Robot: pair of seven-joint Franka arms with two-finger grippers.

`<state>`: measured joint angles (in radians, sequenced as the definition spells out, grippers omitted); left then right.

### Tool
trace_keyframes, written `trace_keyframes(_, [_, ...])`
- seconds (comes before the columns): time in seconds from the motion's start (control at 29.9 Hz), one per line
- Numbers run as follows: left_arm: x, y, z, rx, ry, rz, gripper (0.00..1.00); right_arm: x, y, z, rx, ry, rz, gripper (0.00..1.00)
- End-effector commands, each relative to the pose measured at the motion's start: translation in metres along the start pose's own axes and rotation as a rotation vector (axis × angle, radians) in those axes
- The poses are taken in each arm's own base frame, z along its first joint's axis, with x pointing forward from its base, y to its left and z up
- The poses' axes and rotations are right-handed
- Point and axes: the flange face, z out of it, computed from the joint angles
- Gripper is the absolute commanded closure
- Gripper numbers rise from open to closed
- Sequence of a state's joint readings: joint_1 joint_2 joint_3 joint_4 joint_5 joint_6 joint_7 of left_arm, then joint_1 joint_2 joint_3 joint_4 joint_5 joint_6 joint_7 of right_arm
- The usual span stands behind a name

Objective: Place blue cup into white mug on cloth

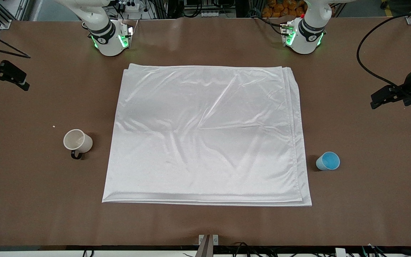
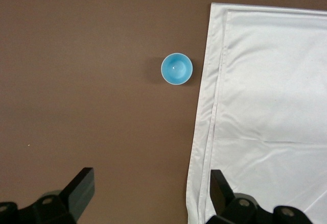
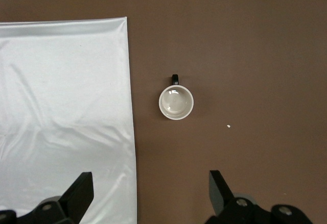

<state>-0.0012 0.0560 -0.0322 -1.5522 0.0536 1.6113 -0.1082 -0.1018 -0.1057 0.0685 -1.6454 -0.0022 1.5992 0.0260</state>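
The brown bench [image 1: 34,200] carries the white satin cloth [image 1: 205,135], folded flat at its middle. The white mug [image 1: 77,141] stands upright on bare bench beside the cloth toward the right arm's end; the blue cup [image 1: 328,161] stands likewise toward the left arm's end.

Neither vessel is yet on the cloth. A slip is likely: the cloth could shift or wrinkle under a set-down mug, and the light cup could be tipped by an off-centre grasp.

The left gripper [image 2: 148,193] is held high over the bench near the cup, jaws wide, nothing held. The right gripper [image 3: 148,193] is held over the bench near the mug, jaws wide and empty.
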Motion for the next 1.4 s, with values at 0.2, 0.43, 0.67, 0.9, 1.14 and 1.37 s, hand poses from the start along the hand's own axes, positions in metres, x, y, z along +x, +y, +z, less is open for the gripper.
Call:
trace_keyframes(0.2, [-0.015, 0.001, -0.011, -0.028, 0.008, 0.019, 0.00, -0.001, -0.002, -0.001, -0.001, -0.006, -0.003, 0.00])
trace_keyframes(0.43, [-0.012, 0.002, -0.009, -0.027, 0.007, 0.018, 0.00, -0.002, -0.002, 0.001, -0.001, -0.010, -0.003, 0.00])
trace_keyframes(0.67, [-0.009, 0.000, -0.003, -0.026, -0.004, 0.014, 0.00, -0.002, -0.001, 0.004, -0.001, -0.016, -0.001, 0.00])
trace_keyframes(0.9, [0.000, 0.001, 0.016, -0.030, -0.020, 0.004, 0.00, -0.002, -0.001, 0.007, -0.001, -0.023, -0.001, 0.00])
trace_keyframes(1.14, [0.007, 0.002, 0.046, -0.031, -0.022, 0.003, 0.00, -0.001, 0.000, 0.008, -0.001, -0.024, 0.000, 0.00])
trace_keyframes(1.37, [0.011, 0.004, 0.091, -0.035, 0.012, 0.001, 0.00, 0.006, 0.008, 0.039, 0.000, -0.081, 0.011, 0.00])
